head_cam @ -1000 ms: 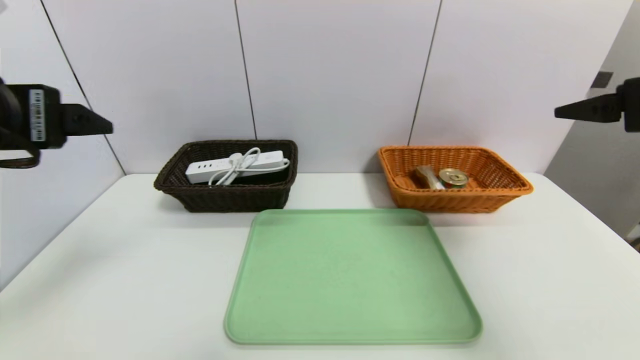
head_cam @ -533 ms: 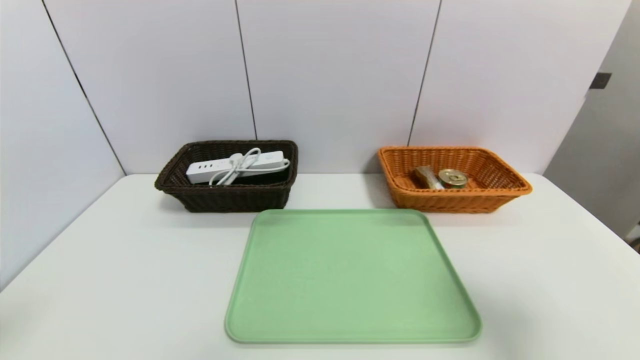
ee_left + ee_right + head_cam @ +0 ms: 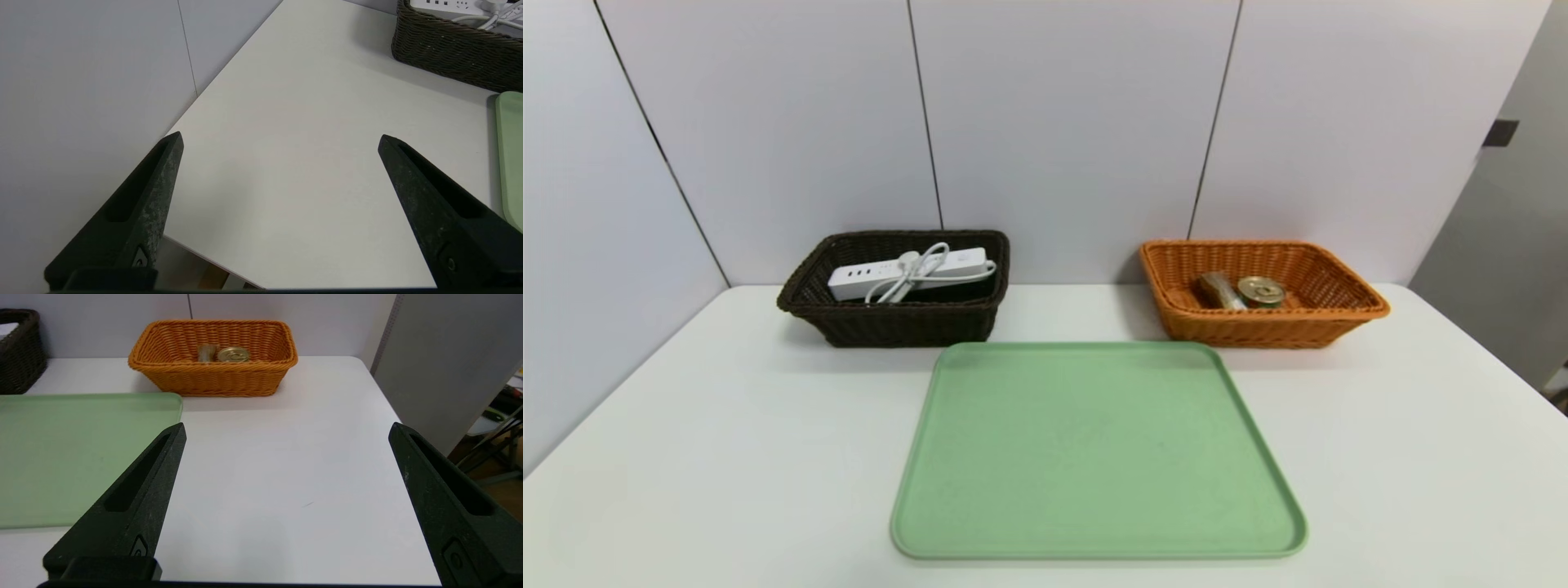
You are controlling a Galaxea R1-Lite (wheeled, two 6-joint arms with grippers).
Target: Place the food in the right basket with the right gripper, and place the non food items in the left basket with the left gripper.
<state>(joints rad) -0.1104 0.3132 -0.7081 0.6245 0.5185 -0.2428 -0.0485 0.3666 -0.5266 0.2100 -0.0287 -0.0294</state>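
A white power strip [image 3: 907,271] with its coiled cord lies in the dark brown basket [image 3: 890,322] at the back left. The orange basket [image 3: 1262,327] at the back right holds a gold-lidded can [image 3: 1260,291] and a wrapped snack [image 3: 1219,289]. The green tray [image 3: 1094,449] in the middle carries nothing. Neither arm shows in the head view. My left gripper [image 3: 280,141] is open above the table's near left corner, nothing between its fingers. My right gripper [image 3: 286,430] is open above the table's right side, facing the orange basket [image 3: 212,375].
The white table [image 3: 686,425] meets the panelled wall right behind both baskets. Its near left edge [image 3: 212,257] shows in the left wrist view. A grey partition [image 3: 441,355] stands past the table's right edge.
Both grippers, seen at the left and right edges of the head view a second ago, have pulled out of that view. The baskets, their contents and the tray have not moved.
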